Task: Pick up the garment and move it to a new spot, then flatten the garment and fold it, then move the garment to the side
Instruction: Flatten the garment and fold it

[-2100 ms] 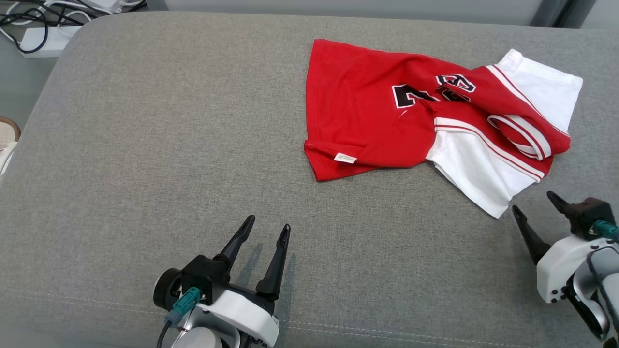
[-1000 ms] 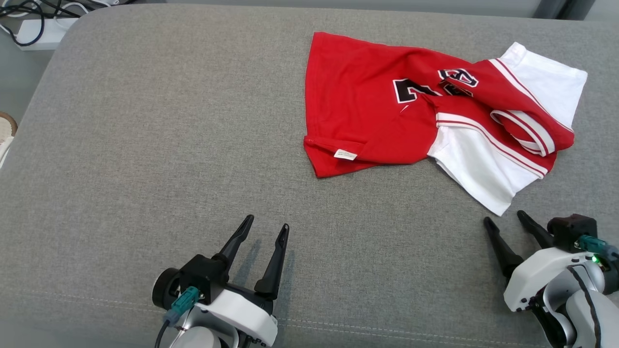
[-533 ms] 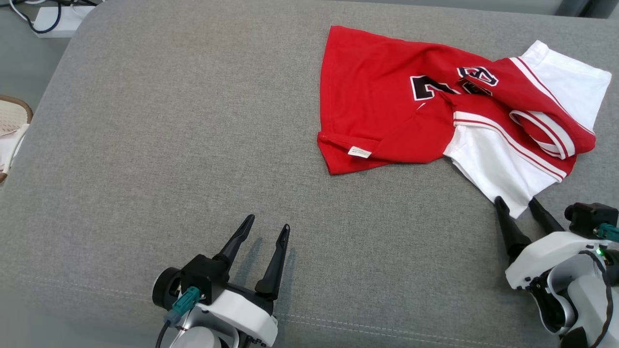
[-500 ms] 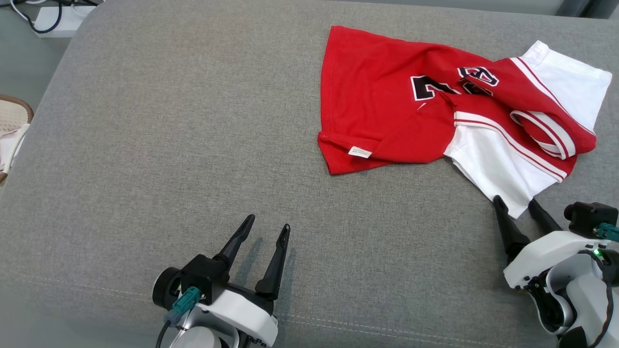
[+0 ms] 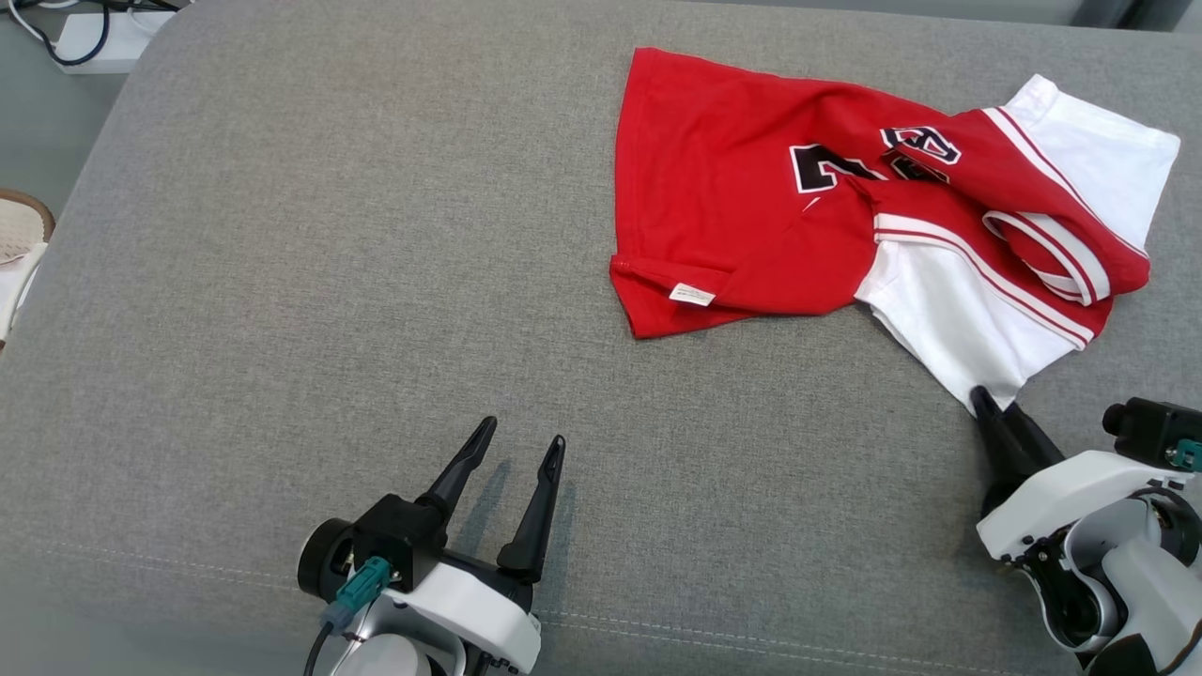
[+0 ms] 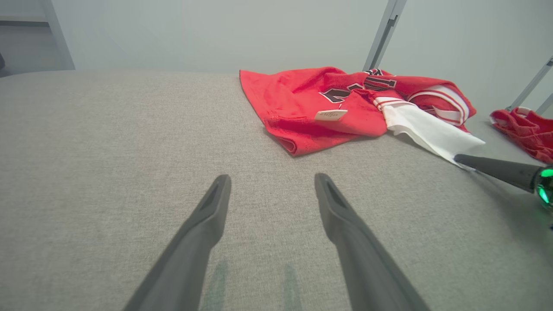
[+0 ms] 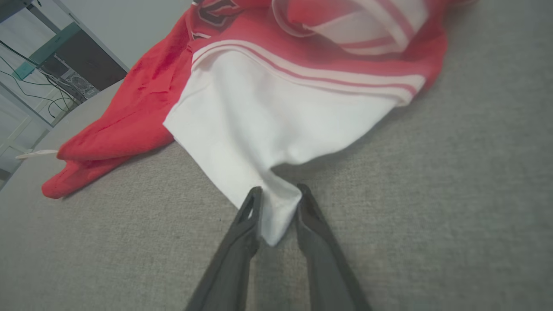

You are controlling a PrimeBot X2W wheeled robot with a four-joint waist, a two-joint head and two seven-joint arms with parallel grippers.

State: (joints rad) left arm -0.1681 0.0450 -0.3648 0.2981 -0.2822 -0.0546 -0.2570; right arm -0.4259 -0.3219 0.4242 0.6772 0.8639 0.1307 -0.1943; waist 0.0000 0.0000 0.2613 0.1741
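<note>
Red + white jersey (image 5: 732,216) w/ black numbers lies crumpled in the upper right of the head view, on the grey fabric worktop (image 5: 282,282). Right tool (image 5: 988,404) at the lower right is pinching the bottom corner of the white sleeve (image 7: 276,142). In the right wrist view the cloth sits btw both fingers (image 7: 242,233), tips pressed onto it. Everything else of the jersey lies on the worktop. Left tool (image 5: 522,434) is bottom center-left, spread wide, tips over bare worktop, well apart from the jersey. Power strip (image 5: 89,47) w/ cables in the top left corner, beyond the worktop edge.
</note>
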